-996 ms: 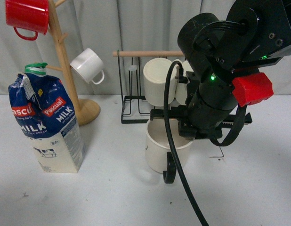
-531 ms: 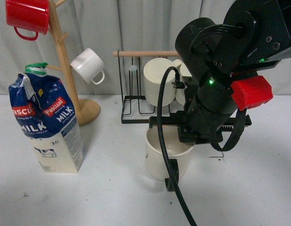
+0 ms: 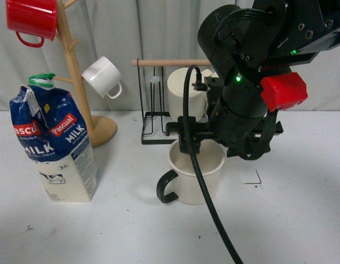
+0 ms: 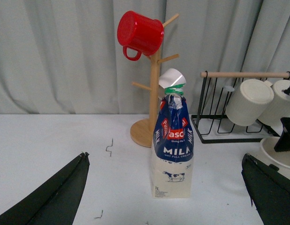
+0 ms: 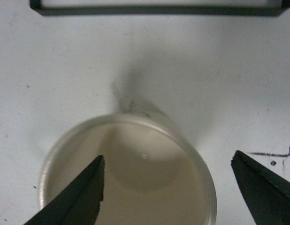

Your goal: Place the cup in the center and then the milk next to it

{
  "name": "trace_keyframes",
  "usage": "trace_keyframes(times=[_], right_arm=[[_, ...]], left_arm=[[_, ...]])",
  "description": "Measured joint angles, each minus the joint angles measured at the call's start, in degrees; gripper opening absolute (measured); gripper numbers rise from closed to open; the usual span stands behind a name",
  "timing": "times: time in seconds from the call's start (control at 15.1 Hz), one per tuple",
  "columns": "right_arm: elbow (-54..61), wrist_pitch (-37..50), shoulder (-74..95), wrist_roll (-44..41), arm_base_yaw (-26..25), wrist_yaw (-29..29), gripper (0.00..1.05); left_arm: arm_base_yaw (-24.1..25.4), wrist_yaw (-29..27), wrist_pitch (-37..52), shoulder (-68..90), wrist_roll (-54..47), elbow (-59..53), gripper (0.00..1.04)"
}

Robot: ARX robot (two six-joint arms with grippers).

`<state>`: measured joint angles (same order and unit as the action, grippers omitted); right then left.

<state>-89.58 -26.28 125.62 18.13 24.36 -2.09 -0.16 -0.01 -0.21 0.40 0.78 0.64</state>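
Note:
The cup (image 3: 196, 175), a wide cream mug with a black loop handle (image 3: 165, 190) pointing left, stands upright on the white table. My right arm (image 3: 241, 110) hangs right above it. In the right wrist view my right gripper (image 5: 167, 159) is open, with one finger over the cup's (image 5: 135, 187) mouth and the other outside its rim, touching nothing. The milk (image 3: 54, 143), a blue and cream carton with a green cap, stands upright at the left. In the left wrist view my left gripper (image 4: 164, 155) is open and empty, with the milk (image 4: 173, 140) straight ahead of it.
A wooden mug tree (image 3: 76, 71) with a red mug (image 3: 32, 19) and a small white cup (image 3: 102, 77) stands behind the milk. A black wire rack (image 3: 153, 118) with ribbed cream mugs (image 3: 186, 93) stands behind the cup. A black cable (image 3: 202, 187) hangs before the cup.
The cup has turned: its handle swung from the front round to the left. My right arm has risen a little and shifted left. The milk has not moved.

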Motion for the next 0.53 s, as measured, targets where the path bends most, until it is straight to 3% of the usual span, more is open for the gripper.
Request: trace_keyframes(times=[0.13, 0.53], right_arm=[[-1.64, 0.66, 0.02, -0.04, -0.26, 0.81, 0.98], [-1.38, 5.20, -1.84, 0.24, -1.22, 6.67, 0.98]], left_arm=[[0.00, 0.00, 0.00, 0.00, 0.00, 0.00, 0.98], [0.00, 0.00, 0.00, 0.00, 0.02, 0.00, 0.98]])
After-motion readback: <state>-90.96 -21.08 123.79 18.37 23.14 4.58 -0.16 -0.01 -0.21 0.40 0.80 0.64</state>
